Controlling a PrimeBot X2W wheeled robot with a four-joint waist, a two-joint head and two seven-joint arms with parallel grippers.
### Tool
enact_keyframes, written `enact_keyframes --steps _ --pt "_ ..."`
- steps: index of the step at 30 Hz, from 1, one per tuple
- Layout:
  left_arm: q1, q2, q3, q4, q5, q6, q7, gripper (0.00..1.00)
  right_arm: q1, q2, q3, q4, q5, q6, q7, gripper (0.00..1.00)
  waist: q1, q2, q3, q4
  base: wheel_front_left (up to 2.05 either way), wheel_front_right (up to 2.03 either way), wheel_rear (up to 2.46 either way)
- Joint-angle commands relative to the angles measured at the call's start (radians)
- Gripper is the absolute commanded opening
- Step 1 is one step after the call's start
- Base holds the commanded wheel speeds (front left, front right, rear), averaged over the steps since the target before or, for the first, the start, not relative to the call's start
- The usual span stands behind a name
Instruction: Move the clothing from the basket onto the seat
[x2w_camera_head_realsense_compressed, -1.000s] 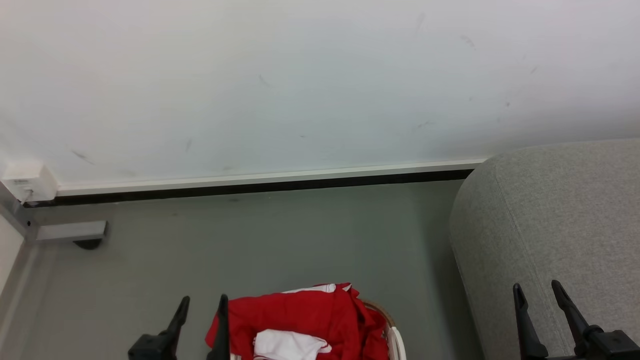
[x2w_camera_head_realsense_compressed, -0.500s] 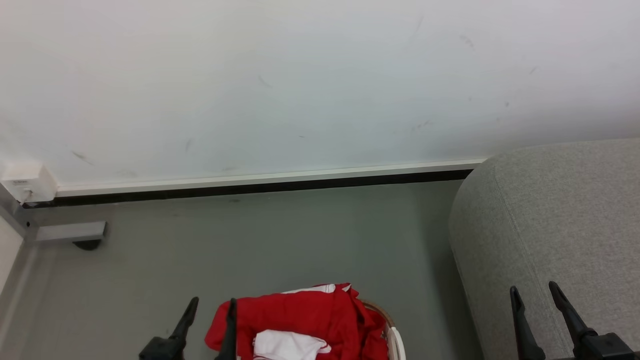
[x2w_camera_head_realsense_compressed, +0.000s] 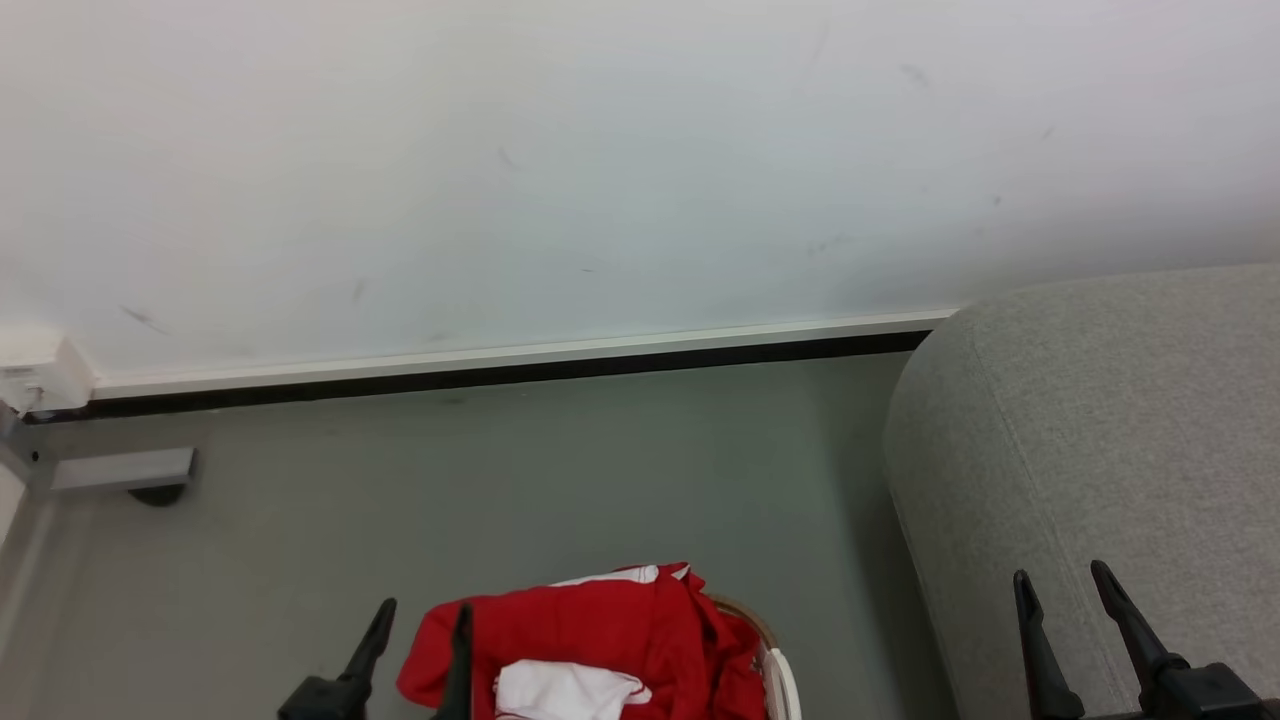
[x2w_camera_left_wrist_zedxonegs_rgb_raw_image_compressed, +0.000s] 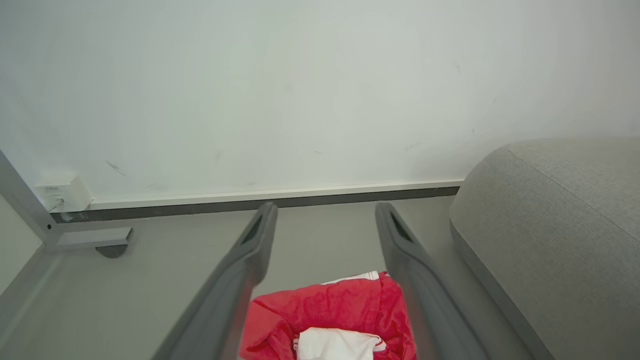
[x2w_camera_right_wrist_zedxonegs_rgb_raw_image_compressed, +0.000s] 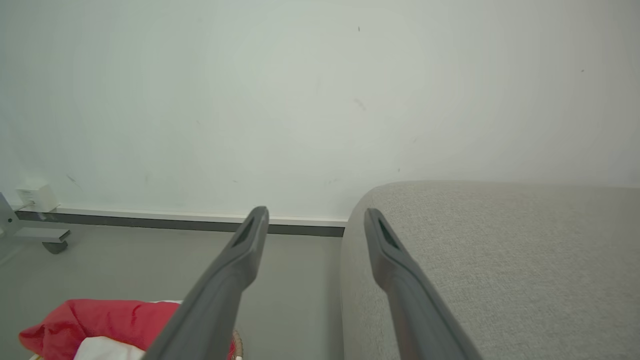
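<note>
- Dark left fingers (x2w_camera_head_realsense_compressed: 372, 635) are standing spread wide, grasping nothing; the inner one is overlapping the clothing's left edge in the head view.
- Red clothing (x2w_camera_head_realsense_compressed: 600, 630) with a white patch is lying heaped in the basket (x2w_camera_head_realsense_compressed: 783, 685), which is sitting on the grey floor (x2w_camera_head_realsense_compressed: 500, 480).
- Light-grey seat (x2w_camera_head_realsense_compressed: 1100, 420) is standing right of the basket, apart from it.
- Right fingers (x2w_camera_head_realsense_compressed: 1125, 615) are hovering released, empty, before the seat.

You're looking at a bare indoor room, part lab, part living space: scuffed white wall (x2w_camera_head_realsense_compressed: 600, 150), grey floor (x2w_camera_head_realsense_compressed: 500, 480), a grey upholstered seat (x2w_camera_head_realsense_compressed: 1100, 420), a castor-footed metal frame (x2w_camera_head_realsense_compressed: 120, 468).
</note>
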Motion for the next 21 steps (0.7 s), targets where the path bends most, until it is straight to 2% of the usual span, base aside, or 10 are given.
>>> enact_keyframes --steps 1,7,12,17,21 --pt "0.007 0.007 0.0 0.003 -0.006 0.001 -0.001 1.0 -0.012 -0.005 0.004 -0.006 0.005 -0.002 -0.003 1.0 0.0 0.0 0.006 -0.018 0.0 0.0 0.0" --pt "-0.025 0.007 -0.013 0.005 -0.001 -0.008 -0.001 1.0 -0.041 -0.012 0.023 -0.034 0.005 -0.002 -0.002 1.0 0.0 0.0 0.036 -0.077 0.0 0.0 0.0" --pt "-0.084 0.007 -0.04 0.038 0.009 -0.023 -0.001 1.0 -0.084 -0.021 0.043 -0.077 0.01 -0.002 -0.002 1.0 0.0 0.0 0.108 -0.131 0.0 0.0 0.0" --pt "-0.164 0.007 -0.073 0.125 0.033 -0.041 -0.001 1.0 -0.133 -0.026 0.061 -0.113 0.009 -0.002 -0.002 1.0 0.0 0.0 0.195 -0.168 0.0 0.0 0.0" --pt "-0.267 0.007 -0.108 0.26 0.064 -0.059 -0.001 1.0 -0.191 -0.033 0.08 -0.151 0.004 -0.002 -0.002 1.0 0.0 0.0 0.306 -0.198 0.0 0.0 0.0"
